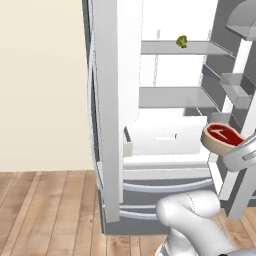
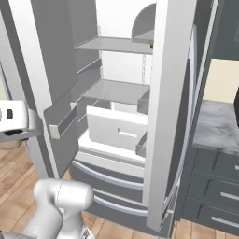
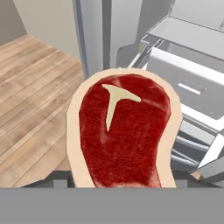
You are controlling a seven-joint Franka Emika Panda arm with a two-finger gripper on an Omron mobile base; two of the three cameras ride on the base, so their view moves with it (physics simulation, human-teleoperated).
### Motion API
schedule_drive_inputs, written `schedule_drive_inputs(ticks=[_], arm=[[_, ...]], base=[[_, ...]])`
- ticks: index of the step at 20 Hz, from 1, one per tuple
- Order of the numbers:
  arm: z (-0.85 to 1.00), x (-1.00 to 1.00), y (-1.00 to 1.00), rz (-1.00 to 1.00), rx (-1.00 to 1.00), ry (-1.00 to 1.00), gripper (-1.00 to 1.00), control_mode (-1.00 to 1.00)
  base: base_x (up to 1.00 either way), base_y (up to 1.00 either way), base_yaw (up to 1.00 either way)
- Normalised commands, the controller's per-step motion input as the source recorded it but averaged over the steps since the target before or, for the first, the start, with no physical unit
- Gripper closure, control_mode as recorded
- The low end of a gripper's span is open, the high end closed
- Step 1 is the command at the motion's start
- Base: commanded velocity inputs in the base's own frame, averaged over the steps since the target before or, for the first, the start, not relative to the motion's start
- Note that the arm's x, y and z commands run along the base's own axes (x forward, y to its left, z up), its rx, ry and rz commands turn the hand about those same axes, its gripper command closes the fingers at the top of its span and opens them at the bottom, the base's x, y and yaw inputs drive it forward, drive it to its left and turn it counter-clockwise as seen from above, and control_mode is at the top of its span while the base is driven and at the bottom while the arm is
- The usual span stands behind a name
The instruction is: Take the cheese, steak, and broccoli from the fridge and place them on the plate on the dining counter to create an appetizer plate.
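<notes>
Left base view: fridge (image 1: pixel 112 100) standing open, white shelves and drawers exposed; broccoli (image 1: pixel 182 41) sitting alone on the upper shelf, untouched; steak (image 1: pixel 221 137) raised in the air at the right, in front of the open compartment, clear of every shelf, at the end of the white arm; gripper (image 1: pixel 231 146) visible just right of and below the meat, fingers not distinguishable here. Right base view: same fridge from the other side, door edge (image 2: pixel 168 112) upright in the foreground, a pale drawer pulled forward in the middle, dark cabinets with a grey veined counter (image 2: pixel 217 123) at the right; part of the hand visible at the far left edge, out in front of the open door. Hand view: steak (image 3: pixel 124 133) large and close, red face with white bone mark turned to the camera, fat rim all round, bottom end dropping between the dark finger tips at either lower corner; jaws spread wide around the slab, apparently clamping it, though the contact itself is hidden. Judged progress: steak lifted out and ready to be carried to the plate; broccoli not yet collected; cheese nowhere identifiable, so its status cannot be told; plate and placement all yet to come.
</notes>
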Motion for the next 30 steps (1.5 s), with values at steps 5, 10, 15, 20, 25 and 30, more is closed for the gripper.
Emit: schedule_drive_inputs(ticks=[5,10,15,20,25,30], arm=[[0.0,0.0,0.0,0.0,0.0,0.0,1.0,1.0],[0.0,0.0,0.0,0.0,0.0,0.0,1.0,1.0],[0.0,0.0,0.0,0.0,0.0,0.0,1.0,1.0],[0.0,0.0,0.0,0.0,0.0,0.0,1.0,1.0],[0.0,0.0,0.0,0.0,0.0,0.0,1.0,1.0],[0.0,0.0,0.0,0.0,0.0,0.0,1.0,1.0]], base=[[-0.73,-0.98,0.5],[-0.64,-0.93,0.64],[-0.61,-0.66,0.73],[-0.5,-0.33,0.84],[-0.1,-0.04,0.97],[0.0,0.0,1.0]])
